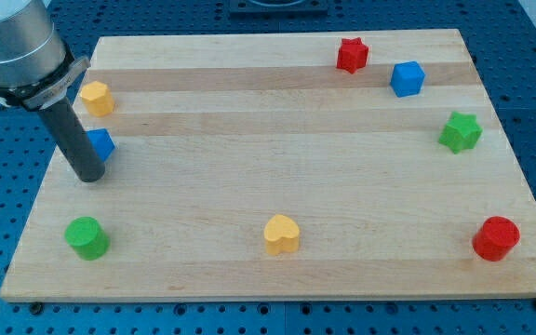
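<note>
Camera view puts my tip (89,177) down on the wooden board (277,177) near its left edge, just beside a blue block (101,144) that sits on the tip's right and slightly toward the view's top. My rod covers that block's left part, so I cannot make out its shape or say for sure whether rod and block touch. I have no jaws on this arm, only the straight rod, so nothing is clamped. A yellow block (95,97) lies near, above the blue one, beside the arm's grey housing, which is cut off at the view's top-left corner. Below my tip stands a green cylinder (87,237). Farther out, a yellow heart (281,234) sits at bottom middle, a red cylinder (496,238) at bottom right, and a green star (460,131), a blue cube (407,78) and a red star (352,55) toward the upper right, all well apart.
</note>
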Motion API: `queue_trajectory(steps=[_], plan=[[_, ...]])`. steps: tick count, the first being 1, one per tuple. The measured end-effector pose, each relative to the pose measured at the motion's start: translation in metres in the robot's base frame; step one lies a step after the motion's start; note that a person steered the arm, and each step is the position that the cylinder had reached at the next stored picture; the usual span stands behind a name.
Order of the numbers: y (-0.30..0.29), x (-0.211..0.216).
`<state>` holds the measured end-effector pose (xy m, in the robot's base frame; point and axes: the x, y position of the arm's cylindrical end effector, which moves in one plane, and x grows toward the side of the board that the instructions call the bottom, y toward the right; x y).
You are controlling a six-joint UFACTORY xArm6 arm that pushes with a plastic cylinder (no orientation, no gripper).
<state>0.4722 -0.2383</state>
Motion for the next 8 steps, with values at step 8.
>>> queue_trajectory(steps=[8], plan=[[0.0,-0.035]])
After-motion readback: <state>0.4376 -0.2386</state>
